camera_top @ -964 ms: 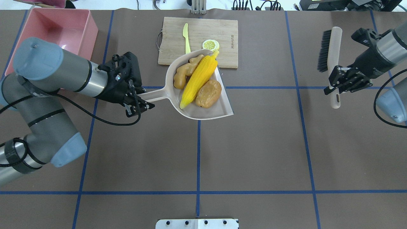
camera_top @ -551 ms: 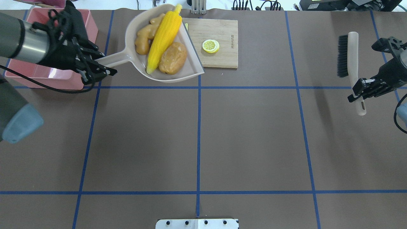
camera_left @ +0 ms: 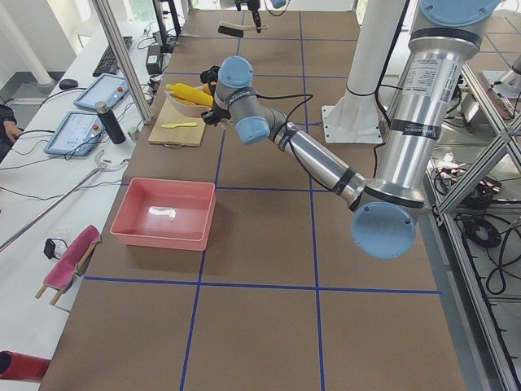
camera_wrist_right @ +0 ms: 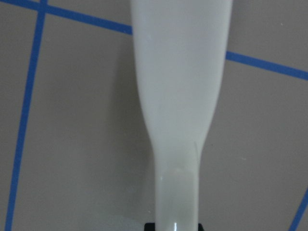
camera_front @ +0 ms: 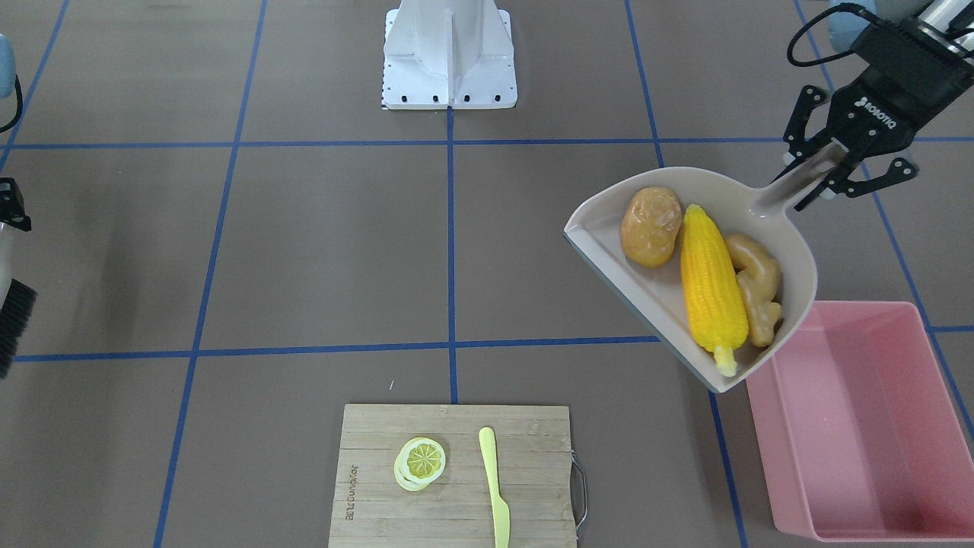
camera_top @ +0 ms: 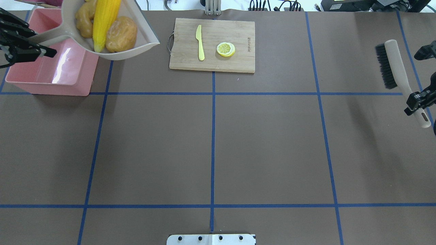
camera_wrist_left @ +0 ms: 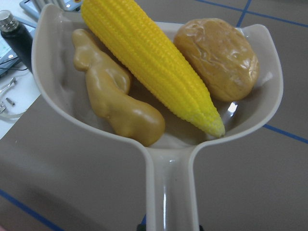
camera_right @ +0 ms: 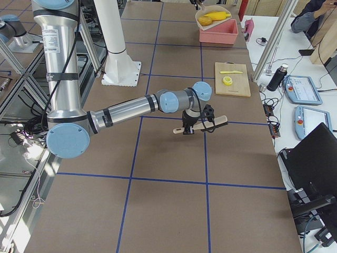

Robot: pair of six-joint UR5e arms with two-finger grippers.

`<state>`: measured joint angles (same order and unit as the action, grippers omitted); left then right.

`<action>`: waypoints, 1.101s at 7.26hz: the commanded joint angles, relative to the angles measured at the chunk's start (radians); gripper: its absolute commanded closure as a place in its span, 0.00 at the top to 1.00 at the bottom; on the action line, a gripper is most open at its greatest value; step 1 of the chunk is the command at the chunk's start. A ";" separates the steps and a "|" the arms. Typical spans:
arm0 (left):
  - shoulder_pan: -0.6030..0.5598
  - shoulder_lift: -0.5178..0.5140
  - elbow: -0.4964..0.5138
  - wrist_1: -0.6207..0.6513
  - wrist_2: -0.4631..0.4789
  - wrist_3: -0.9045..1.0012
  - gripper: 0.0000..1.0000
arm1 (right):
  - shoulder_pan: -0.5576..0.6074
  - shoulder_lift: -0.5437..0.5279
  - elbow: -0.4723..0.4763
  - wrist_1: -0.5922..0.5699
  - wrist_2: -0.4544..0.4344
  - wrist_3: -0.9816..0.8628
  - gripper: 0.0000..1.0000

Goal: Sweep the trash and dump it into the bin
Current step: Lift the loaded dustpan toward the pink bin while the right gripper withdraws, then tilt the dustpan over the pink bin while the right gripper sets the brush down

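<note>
My left gripper (camera_top: 34,47) is shut on the handle of a beige dustpan (camera_top: 143,37) and holds it in the air, just right of the pink bin (camera_top: 51,73). The pan holds the trash: a yellow corn cob (camera_top: 104,20), a brownish potato-like lump (camera_top: 121,34) and a tan ginger root (camera_top: 84,22). In the front view the pan (camera_front: 654,301) overlaps the bin's (camera_front: 852,426) edge. The bin is empty. My right gripper (camera_top: 417,102) is shut on the handle of a black-bristled brush (camera_top: 395,64) at the far right.
A wooden cutting board (camera_top: 231,34) lies at the table's far middle with a pale yellow knife (camera_top: 200,42) and a lemon slice (camera_top: 226,49) on it. The robot's white base plate (camera_front: 449,53) is at the near edge.
My left arm has lifted the loaded dustpan higher from above the cutting board's edge and carried it left to the bin. My right arm has drawn the brush further right.
</note>
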<state>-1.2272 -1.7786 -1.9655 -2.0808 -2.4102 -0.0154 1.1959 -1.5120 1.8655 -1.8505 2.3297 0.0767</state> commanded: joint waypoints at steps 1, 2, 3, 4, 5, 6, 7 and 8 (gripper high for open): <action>-0.057 0.010 -0.003 0.049 -0.011 0.002 0.00 | -0.013 -0.017 -0.002 -0.159 -0.007 -0.023 0.00; -0.075 0.011 -0.003 0.080 -0.013 0.000 0.00 | -0.025 -0.014 -0.043 -0.174 0.038 0.001 0.00; -0.092 0.024 -0.004 0.082 -0.020 -0.009 0.00 | -0.039 -0.005 -0.083 -0.164 0.100 0.071 0.00; -0.119 0.043 -0.003 0.082 -0.050 -0.017 0.00 | -0.070 -0.004 -0.088 -0.162 0.105 0.106 0.00; -0.167 0.077 -0.001 0.082 -0.078 -0.023 0.00 | -0.099 0.030 -0.126 -0.162 0.105 0.103 0.00; -0.204 0.112 -0.001 0.080 -0.098 -0.020 0.00 | -0.120 0.061 -0.161 -0.162 0.105 0.098 0.00; -0.221 0.126 -0.003 0.082 -0.096 -0.023 0.00 | -0.133 0.061 -0.169 -0.162 0.105 0.094 0.00; -0.222 0.127 -0.003 0.108 -0.093 -0.028 0.00 | -0.150 0.061 -0.183 -0.162 0.100 0.089 0.00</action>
<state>-1.4359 -1.6626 -1.9674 -1.9923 -2.5023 -0.0385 1.0673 -1.4563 1.7019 -2.0126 2.4329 0.1707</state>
